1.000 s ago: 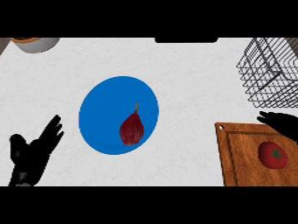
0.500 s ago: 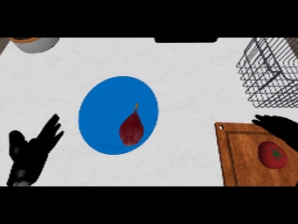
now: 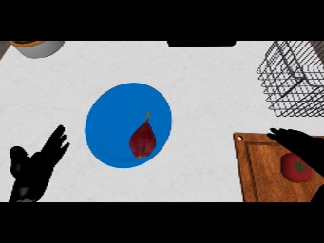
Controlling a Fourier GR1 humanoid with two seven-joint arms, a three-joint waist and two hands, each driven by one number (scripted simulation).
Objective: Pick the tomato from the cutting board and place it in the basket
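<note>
A red tomato [image 3: 296, 167] with a green stem lies on the wooden cutting board [image 3: 262, 171] at the lower right. My right hand [image 3: 311, 148] hovers over the board with straight fingers pointing up-left, its palm just right of and above the tomato and partly covering it. The wire basket [image 3: 301, 85] stands at the upper right, beyond the board. At the lower left my left hand [image 3: 34, 166] rests open, fingers up.
A blue plate [image 3: 111, 118] in the middle of the white counter holds a dark red pear-shaped vegetable [image 3: 142, 140]. A grey bowl [image 3: 38, 47] sits at the far left corner. A dark object [image 3: 201, 43] lies at the counter's far edge.
My right hand has slid down and left over the cutting board, closer to the tomato. The left hand, the tomato and the basket have stayed put.
</note>
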